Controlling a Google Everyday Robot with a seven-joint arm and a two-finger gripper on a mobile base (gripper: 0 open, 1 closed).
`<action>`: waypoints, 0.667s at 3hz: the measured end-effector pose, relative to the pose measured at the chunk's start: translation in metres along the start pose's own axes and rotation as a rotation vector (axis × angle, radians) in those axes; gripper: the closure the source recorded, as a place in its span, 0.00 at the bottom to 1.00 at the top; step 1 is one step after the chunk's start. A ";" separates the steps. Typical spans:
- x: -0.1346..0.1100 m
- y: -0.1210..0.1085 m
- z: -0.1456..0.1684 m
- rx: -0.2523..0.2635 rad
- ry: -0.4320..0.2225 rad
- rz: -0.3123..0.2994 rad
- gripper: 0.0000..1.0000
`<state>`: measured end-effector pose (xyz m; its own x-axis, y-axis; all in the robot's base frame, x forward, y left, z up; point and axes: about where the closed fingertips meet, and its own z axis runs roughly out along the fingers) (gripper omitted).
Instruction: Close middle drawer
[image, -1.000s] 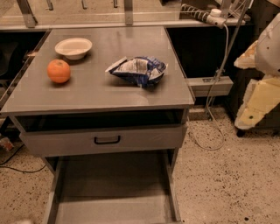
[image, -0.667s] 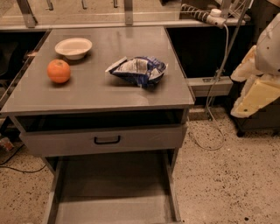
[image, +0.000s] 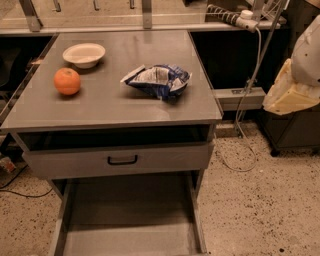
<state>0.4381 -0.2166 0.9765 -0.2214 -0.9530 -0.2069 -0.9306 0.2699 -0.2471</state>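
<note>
1. I saw the middle drawer (image: 130, 215) pulled far out toward the near edge of the view. Its long shallow tray lay open and bare, and its front panel fell below the bottom edge, out of sight.
2. Just above it, the upper drawer (image: 60, 162) stood slightly out from the cabinet. A dark gap showed over its front, and a black handle (image: 122, 160) sat at its centre.
3. The hand (image: 287, 95) was at the right edge, well apart from both drawers, well above the height of the surface (image: 110, 107) and over the floor (image: 260, 210). It touched nothing on the cabinet, and I could not tell how far open it was.
4. On the surface, an orange (image: 67, 81) sat toward the left. A white bowl (image: 84, 54) stood just beyond it on the far side, and a crumpled blue-and-white bag (image: 157, 80) lay right of centre.
5. A pale cable (image: 248, 90) hung down to the speckled floor between the cabinet and the hand.
</note>
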 end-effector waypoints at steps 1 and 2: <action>0.013 0.010 0.002 -0.002 0.032 0.019 1.00; 0.042 0.035 0.005 -0.026 0.094 0.061 1.00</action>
<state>0.3978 -0.2469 0.9541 -0.3028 -0.9440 -0.1309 -0.9216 0.3251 -0.2120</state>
